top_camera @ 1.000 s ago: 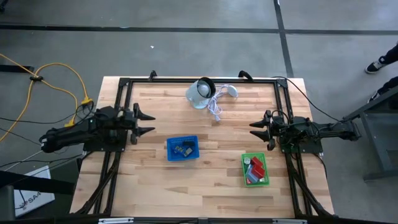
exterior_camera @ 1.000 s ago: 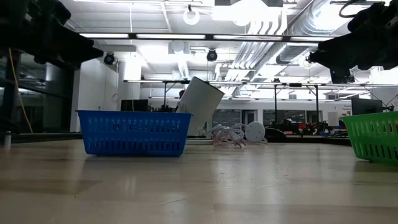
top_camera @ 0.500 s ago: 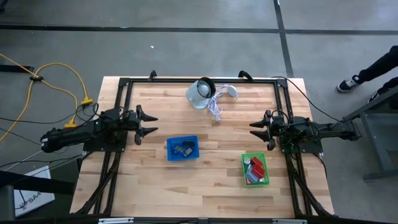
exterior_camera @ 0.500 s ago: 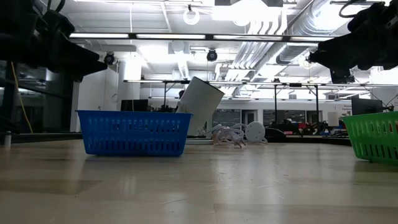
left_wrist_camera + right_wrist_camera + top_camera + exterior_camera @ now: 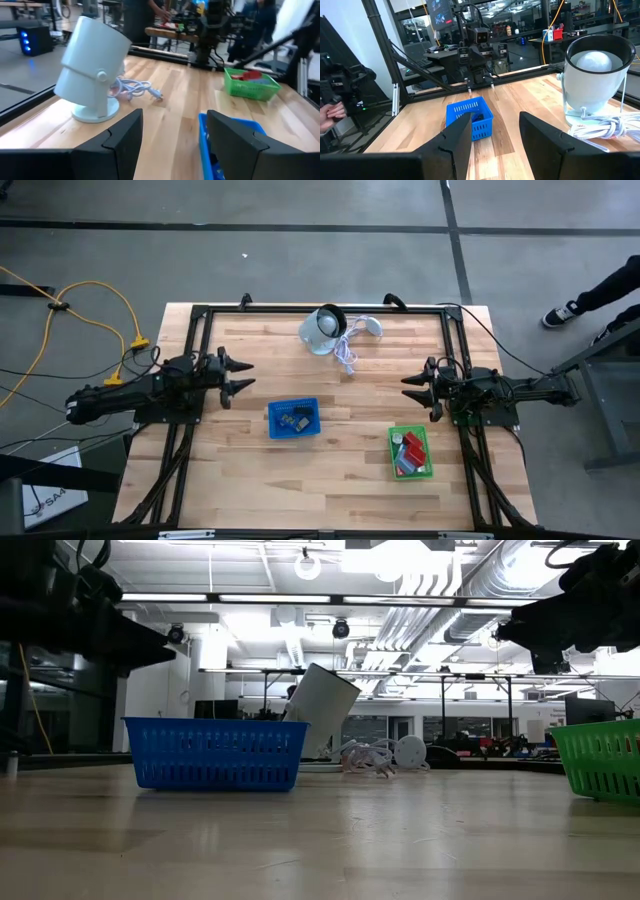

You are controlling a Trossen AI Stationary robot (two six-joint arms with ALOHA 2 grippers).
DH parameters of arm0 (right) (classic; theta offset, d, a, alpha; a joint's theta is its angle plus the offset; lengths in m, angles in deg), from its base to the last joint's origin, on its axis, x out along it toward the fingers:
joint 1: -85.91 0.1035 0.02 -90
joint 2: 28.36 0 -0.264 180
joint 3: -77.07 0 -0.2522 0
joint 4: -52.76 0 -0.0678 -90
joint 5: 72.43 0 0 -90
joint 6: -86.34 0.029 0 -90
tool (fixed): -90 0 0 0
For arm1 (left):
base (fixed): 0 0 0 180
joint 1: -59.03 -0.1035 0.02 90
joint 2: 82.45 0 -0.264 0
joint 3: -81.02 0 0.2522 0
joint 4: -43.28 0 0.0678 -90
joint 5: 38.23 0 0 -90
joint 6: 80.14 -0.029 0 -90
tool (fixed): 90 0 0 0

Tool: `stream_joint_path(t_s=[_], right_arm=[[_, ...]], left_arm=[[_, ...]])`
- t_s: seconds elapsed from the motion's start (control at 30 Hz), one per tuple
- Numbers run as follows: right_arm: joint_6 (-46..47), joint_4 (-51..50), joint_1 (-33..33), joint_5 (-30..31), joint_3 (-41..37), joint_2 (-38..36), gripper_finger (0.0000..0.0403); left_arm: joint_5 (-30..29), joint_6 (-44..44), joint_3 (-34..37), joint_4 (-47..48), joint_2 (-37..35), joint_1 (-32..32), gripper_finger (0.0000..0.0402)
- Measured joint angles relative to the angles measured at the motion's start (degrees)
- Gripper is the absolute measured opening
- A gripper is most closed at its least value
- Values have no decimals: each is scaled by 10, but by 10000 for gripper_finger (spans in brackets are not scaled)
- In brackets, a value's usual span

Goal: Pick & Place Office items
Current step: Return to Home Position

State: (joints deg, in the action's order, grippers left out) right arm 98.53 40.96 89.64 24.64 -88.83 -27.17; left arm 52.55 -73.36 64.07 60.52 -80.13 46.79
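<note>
The wooden worktop [image 5: 340,480] shows no piece outside the baskets. The office items [image 5: 409,451] lie sorted: red ones and a pale one in the green basket [image 5: 391,455] near the right arm, dark and blue bits in the blue basket [image 5: 270,420] at centre. The sorting looks done; only parking the arms seems left. The left claw [image 5: 248,377] hovers beside the blue basket, released and empty. The right claw [image 5: 405,389] hangs just beyond the green basket, likewise spread, holding nothing. A white device [image 5: 322,328] stands at the far edge.
</note>
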Motion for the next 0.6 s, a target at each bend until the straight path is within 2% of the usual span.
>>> stream_joint_path(t_s=[0.2, 0.6], right_arm=[[0, 0, 0, 0, 0, 0, 153], [0, 0, 0, 0, 0, 0, 153]], left_arm=[[-14, 13, 19, -29, 0, 1, 211], [-14, 8, 21, -29, 1, 1, 211]])
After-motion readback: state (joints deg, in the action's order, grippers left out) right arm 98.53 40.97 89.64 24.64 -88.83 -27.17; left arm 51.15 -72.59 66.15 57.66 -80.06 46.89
